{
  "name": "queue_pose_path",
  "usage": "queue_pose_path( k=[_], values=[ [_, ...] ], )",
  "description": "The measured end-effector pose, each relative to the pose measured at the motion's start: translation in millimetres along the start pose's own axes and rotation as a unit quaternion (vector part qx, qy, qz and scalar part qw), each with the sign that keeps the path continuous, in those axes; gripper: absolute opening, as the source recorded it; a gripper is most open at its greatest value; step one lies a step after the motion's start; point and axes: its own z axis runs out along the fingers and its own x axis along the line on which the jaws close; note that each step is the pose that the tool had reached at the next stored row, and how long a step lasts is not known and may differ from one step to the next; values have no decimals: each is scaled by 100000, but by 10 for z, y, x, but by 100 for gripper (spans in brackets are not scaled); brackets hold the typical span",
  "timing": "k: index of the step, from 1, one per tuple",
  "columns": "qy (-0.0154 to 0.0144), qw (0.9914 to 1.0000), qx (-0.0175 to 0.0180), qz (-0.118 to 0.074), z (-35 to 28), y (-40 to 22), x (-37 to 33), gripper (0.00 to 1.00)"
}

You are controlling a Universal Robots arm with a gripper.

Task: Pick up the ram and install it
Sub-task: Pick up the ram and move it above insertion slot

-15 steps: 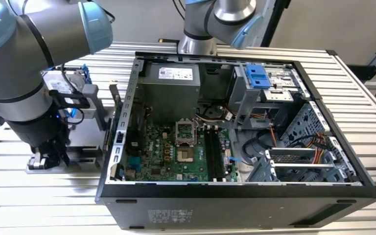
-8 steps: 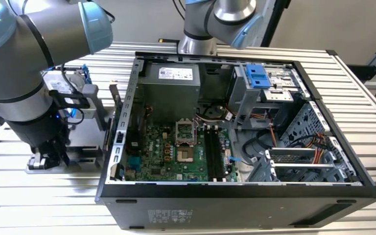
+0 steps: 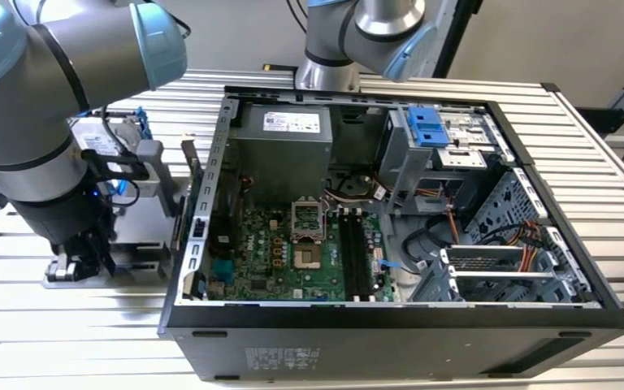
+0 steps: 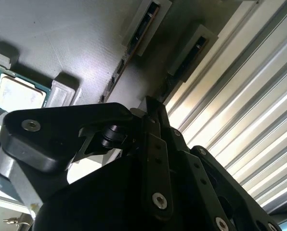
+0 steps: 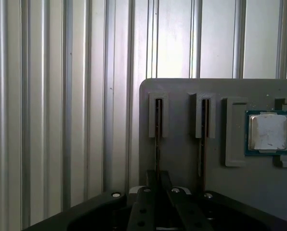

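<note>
Tool (image 3: 74, 266): black, at the lower left of the exterior view, lowered onto the grey holder block (image 3: 139, 244); closed. In both wrist views the tool (image 5: 158, 175) (image 4: 150, 103) sits right at the end of the ram (image 5: 157, 126) (image 4: 139, 30).
Ram: edge-on, upright in one slot of the holder block (image 5: 182, 159).
Second ram stick (image 5: 202, 130): in the neighbouring slot.
Processor chip (image 5: 267, 131): flat in a recess beside the slots.
Table (image 5: 61, 96): ribbed aluminium.
Open computer case (image 3: 399, 325): centre of the exterior view, green motherboard (image 3: 279, 252) exposed.
</note>
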Motion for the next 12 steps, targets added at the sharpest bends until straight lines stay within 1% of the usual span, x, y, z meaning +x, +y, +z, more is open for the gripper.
queue_pose_path(
  k=[2,12],
  values=[
    [7,100000,-11,0,-21,1,1,0],
    [5,100000,-11,2,-166,4,6,0]
  ],
)
